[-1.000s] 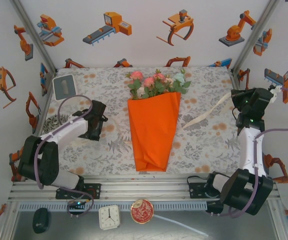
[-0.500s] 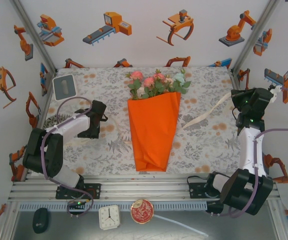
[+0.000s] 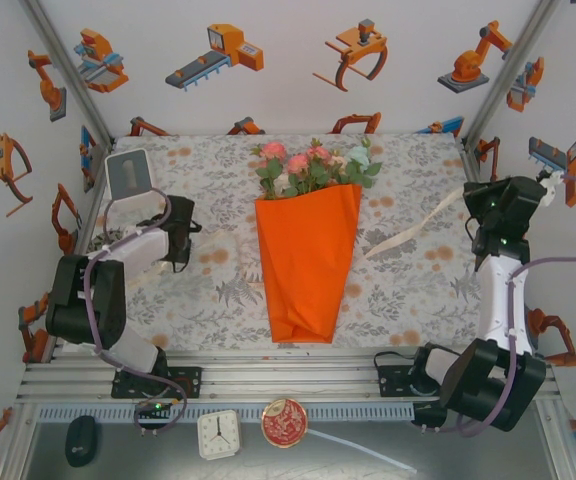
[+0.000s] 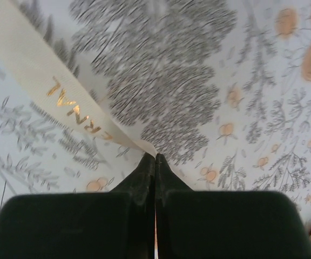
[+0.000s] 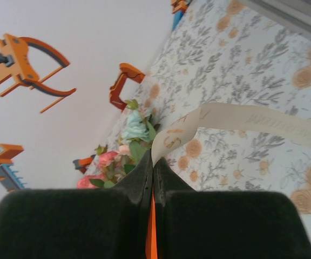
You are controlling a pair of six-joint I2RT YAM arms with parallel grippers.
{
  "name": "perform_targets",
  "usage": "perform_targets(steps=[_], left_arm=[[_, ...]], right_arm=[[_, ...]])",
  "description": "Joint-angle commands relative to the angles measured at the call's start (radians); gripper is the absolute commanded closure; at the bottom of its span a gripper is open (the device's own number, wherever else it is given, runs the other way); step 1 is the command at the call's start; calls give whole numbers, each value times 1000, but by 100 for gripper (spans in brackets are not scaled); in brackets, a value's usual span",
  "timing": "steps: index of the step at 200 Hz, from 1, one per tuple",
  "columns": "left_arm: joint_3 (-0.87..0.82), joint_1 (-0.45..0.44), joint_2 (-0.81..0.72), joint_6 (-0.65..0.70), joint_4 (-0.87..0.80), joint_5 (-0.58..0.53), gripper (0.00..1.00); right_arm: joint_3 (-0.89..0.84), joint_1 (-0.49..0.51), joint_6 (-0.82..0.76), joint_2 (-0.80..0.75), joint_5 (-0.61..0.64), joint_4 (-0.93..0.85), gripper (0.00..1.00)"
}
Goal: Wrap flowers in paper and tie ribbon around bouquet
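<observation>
The bouquet lies mid-table: pink, cream and pale blue flowers (image 3: 313,168) stick out of a cone of orange paper (image 3: 308,265). The cream ribbon (image 3: 413,225) runs from the cone's right side up to my right gripper (image 3: 470,198), which is shut on its end. In the right wrist view the ribbon (image 5: 242,120) curls out of the closed tips (image 5: 153,157), with the flowers (image 5: 134,129) beyond. My left gripper (image 3: 176,245) hovers left of the cone. In the left wrist view its tips (image 4: 155,155) are shut on the ribbon (image 4: 47,81), which bears gold letters.
A grey panel with a white rim lies at the table's back left corner. The printed tablecloth (image 3: 218,290) covers the table. On the near shelf sit a small clock (image 3: 218,432), a red round tin (image 3: 284,421) and a black mouse (image 3: 83,440). Walls close in on three sides.
My left gripper has shut on the ribbon and moved left and back, away from the cone. The right arm and the bouquet have stayed put.
</observation>
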Motion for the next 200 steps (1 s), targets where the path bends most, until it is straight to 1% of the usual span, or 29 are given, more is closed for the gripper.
perform_targets(steps=[1,17,34,42,54,67,76,88,100,120,140,146,152,154,156,160,161,162,168,180,189,191,200], left_arm=[[51,21,-69,327,150,-38,100],[38,21,-96,513,287,27,100],[20,14,-110,680,406,171,100],[7,-6,-118,749,447,210,100],[-26,-56,-139,851,530,226,100],[-62,-116,-165,962,604,212,100],[-81,-149,-183,1032,645,204,100],[-100,-174,-214,1101,683,211,100],[-119,-182,-258,1160,721,248,100],[-164,-186,-354,1237,792,338,100],[-198,-191,-448,1289,828,443,100],[-206,-195,-469,1301,829,462,100],[-213,-203,-490,1309,826,465,100],[-216,-206,-499,1311,824,463,100],[-220,-210,-506,1313,823,460,100],[-224,-217,-519,1315,818,450,100],[-227,-219,-522,1315,817,447,100],[-228,-220,-525,1315,816,444,100],[-238,-229,-543,1314,814,432,100],[-258,-242,-574,1312,819,409,100],[-267,-245,-597,1312,811,385,100],[-268,-246,-601,1312,810,382,100],[-271,-249,-626,1316,794,363,100]], right_arm=[[40,-54,-28,-33,100,-43,100],[50,-71,-26,-26,94,-37,100],[62,-73,-25,-18,77,-27,100],[70,-73,-24,-16,63,-26,100],[69,-73,-9,-16,28,-7,100],[65,-65,9,-9,-57,40,100],[79,-42,5,-1,-101,49,100],[107,14,-22,7,-147,37,100],[148,99,-70,17,-176,15,100],[223,284,-148,52,-192,-26,100],[305,499,-173,138,-189,-38,100],[339,589,-183,183,-178,-38,100],[364,653,-190,215,-163,-37,100],[379,696,-196,242,-154,-35,100],[384,708,-197,247,-150,-34,100],[410,774,-203,296,-135,-29,100],[410,774,-203,296,-135,-29,100],[422,798,-202,315,-129,-25,100],[454,868,-198,374,-115,-13,100],[528,981,-183,498,-105,10,100],[589,1046,-177,590,-95,13,100],[607,1059,-177,605,-95,7,98],[700,1109,-201,696,-108,-41,80]])
